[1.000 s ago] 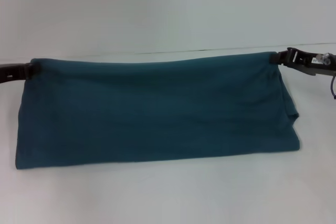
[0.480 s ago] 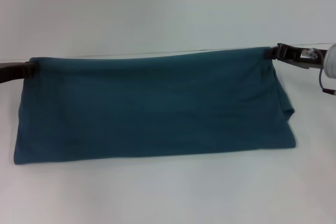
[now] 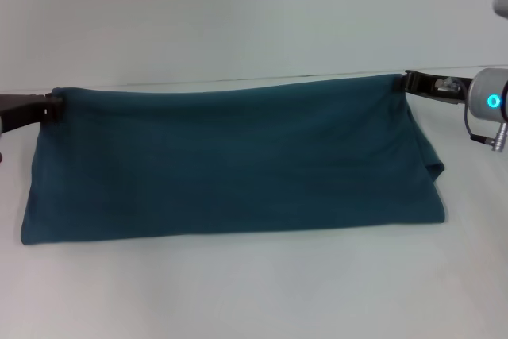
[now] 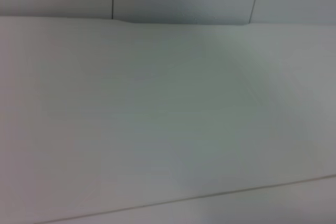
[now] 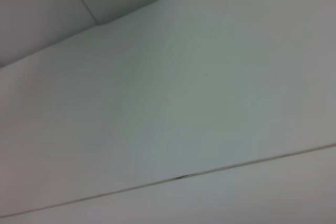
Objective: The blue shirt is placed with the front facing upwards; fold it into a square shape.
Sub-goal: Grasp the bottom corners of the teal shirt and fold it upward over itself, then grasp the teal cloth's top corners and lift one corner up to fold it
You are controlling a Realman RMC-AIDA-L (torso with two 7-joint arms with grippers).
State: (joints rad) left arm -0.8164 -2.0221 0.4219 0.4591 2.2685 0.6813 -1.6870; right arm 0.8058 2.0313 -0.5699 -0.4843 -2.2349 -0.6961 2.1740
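Note:
The blue shirt (image 3: 230, 160) hangs as a wide teal band across the head view, its top edge stretched taut and its lower edge resting on the white table (image 3: 254, 291). My left gripper (image 3: 52, 106) is shut on the shirt's upper left corner. At the upper right corner my right gripper (image 3: 406, 82) is shut on the cloth as well. Folded layers bunch along the shirt's right side. Only the plain fabric shows; no lettering or collar is visible. Both wrist views show just white surface.
The white table (image 4: 168, 129) runs to a far edge with a thin seam line behind the shirt. A pale wall rises beyond it. Bare tabletop lies in front of the shirt's lower edge.
The right gripper has drawn inward to the left and slightly down with its corner. The left gripper has shifted a little to the right. The shirt's top edge sits slightly lower.

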